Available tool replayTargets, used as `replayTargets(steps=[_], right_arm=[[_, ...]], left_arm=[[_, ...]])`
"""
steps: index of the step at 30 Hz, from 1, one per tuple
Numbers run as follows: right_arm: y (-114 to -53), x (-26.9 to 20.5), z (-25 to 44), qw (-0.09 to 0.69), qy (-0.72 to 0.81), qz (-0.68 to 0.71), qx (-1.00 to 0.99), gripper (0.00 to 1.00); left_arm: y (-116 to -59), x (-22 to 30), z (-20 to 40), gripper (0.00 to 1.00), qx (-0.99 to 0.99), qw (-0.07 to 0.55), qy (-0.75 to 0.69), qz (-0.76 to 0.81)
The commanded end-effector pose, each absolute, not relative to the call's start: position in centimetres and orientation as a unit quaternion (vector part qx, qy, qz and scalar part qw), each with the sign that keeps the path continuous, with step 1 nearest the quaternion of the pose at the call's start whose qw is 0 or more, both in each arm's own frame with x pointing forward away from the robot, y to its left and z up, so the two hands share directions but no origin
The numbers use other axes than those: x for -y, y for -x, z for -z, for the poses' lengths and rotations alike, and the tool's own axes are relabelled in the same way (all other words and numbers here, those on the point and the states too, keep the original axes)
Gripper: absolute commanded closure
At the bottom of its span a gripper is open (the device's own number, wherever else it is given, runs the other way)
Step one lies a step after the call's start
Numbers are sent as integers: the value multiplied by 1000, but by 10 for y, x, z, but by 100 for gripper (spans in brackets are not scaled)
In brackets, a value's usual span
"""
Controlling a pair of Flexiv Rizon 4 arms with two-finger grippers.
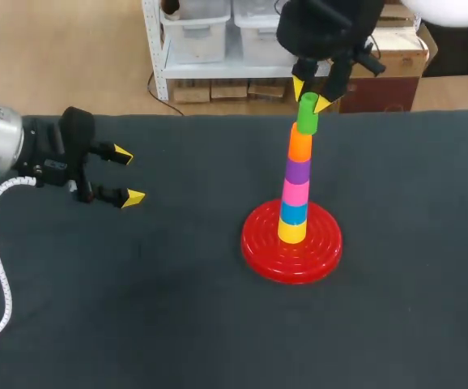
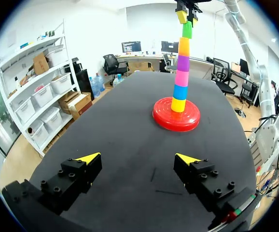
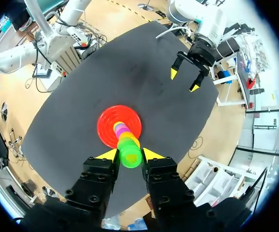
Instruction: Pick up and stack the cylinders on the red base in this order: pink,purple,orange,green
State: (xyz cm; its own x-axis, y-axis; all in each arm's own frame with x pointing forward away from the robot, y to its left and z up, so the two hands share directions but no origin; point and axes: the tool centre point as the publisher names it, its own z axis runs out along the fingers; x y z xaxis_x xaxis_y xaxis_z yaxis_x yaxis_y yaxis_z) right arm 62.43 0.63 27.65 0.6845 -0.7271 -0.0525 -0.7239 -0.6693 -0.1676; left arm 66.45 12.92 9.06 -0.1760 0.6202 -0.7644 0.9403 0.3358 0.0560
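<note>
One green cylinder (image 1: 308, 121) just above stack (image 1: 296, 182) on red base (image 1: 258, 247), pinched by right gripper (image 1: 310, 95), left gripper (image 1: 127, 175) wide apart

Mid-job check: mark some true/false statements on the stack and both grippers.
1. The green cylinder tops the stack. False: it is not yet seated on the orange cylinder.
2. The left gripper holds a cylinder. False: it is open and empty, well aside of the base.
3. The orange cylinder sits directly on the purple cylinder. True.
4. The pink cylinder rests directly on the base. False: the yellow cylinder and blue cylinder lie under it.
5. The right gripper grips the green cylinder. True.
</note>
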Motion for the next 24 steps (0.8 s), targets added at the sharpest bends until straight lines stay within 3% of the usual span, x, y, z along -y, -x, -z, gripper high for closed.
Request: replayTargets(steps=[1,24], right_arm=[[-628,-11,-276,82,915,9,-396,100],[-642,-7,-268,55,903,-49,-424,100]], left_arm=[[-666,-129,-91,0,-735,357,-533,222],[-666,-129,-91,0,-735,357,-533,222]])
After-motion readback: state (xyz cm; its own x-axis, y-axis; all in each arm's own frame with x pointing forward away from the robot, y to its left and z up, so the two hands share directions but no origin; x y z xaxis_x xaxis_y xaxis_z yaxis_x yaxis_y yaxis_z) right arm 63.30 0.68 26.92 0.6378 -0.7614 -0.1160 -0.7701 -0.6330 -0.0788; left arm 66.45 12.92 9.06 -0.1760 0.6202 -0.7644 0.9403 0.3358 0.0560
